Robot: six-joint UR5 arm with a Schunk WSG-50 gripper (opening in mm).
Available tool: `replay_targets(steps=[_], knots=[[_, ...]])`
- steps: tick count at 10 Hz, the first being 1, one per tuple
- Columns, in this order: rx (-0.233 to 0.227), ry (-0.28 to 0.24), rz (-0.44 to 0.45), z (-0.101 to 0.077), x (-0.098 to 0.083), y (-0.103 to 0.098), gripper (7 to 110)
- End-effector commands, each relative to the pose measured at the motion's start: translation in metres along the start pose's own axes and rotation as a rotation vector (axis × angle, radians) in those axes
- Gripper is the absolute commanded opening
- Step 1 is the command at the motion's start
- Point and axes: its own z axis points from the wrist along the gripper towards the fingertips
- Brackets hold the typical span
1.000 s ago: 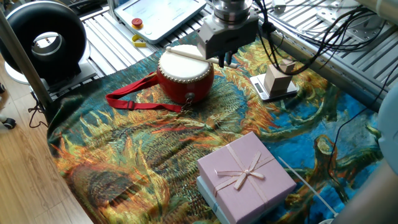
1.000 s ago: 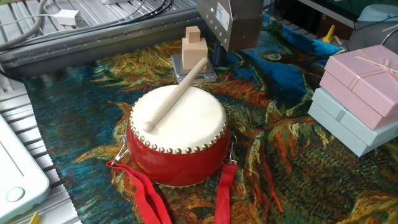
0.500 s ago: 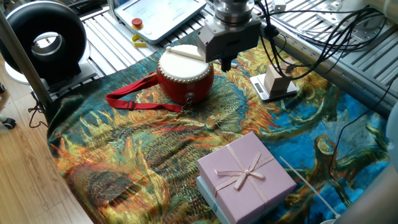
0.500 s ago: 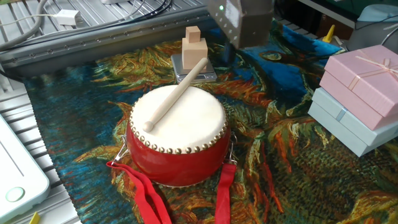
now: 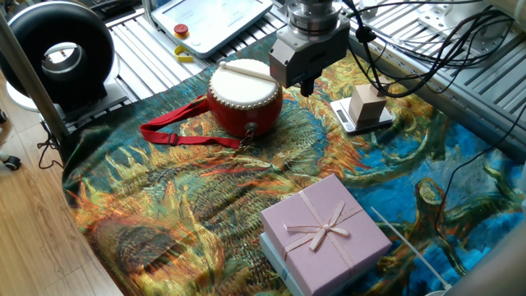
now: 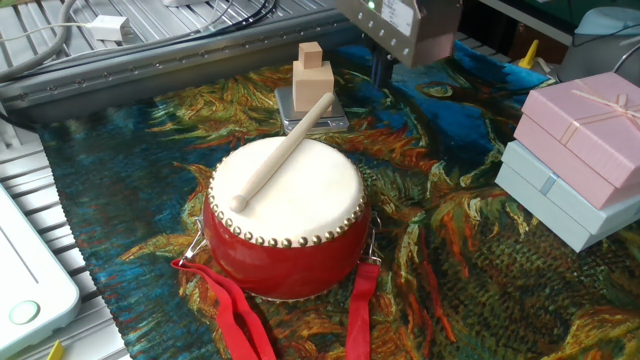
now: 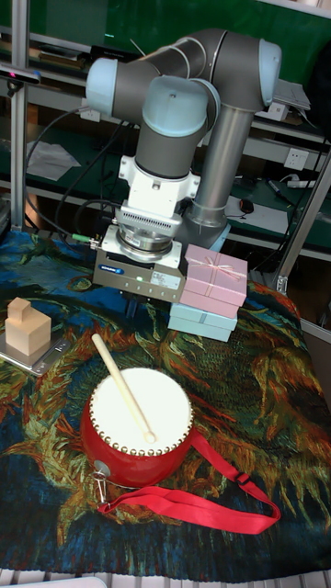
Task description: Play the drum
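Observation:
The drum stands upright on the patterned cloth, red body and cream head up. A wooden drumstick lies loose across the head, its thick end sticking out past the rim. My gripper hangs beside the drum, a little beyond that end of the stick and above the cloth, touching neither. Only a short dark stub of its fingers shows under the grey body, and nothing is visibly held. The red strap trails over the cloth.
A wooden block on a small scale sits close to the gripper. A lilac gift box lies stacked on a pale teal box. A black ring-shaped device stands past the cloth's edge.
The gripper has drifted sideways away from the drumstick's end and the drum, towards the gift boxes. Drum and stick have not moved.

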Motion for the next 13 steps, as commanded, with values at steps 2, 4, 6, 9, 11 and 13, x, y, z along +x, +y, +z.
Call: replay_targets(steps=[2,4,6,9,11,13], knots=[[-0.03,-0.004,-0.017,-0.002,0.001,0.006,7],[-0.018,0.001,-0.016,-0.002,0.002,0.003,7],[-0.021,0.006,-0.025,-0.001,0.002,0.001,7],[-0.021,0.015,-0.018,-0.002,0.006,-0.001,7],[-0.023,0.017,-0.019,-0.001,0.006,-0.002,7],[-0.022,0.022,-0.021,-0.001,0.006,-0.003,7]])
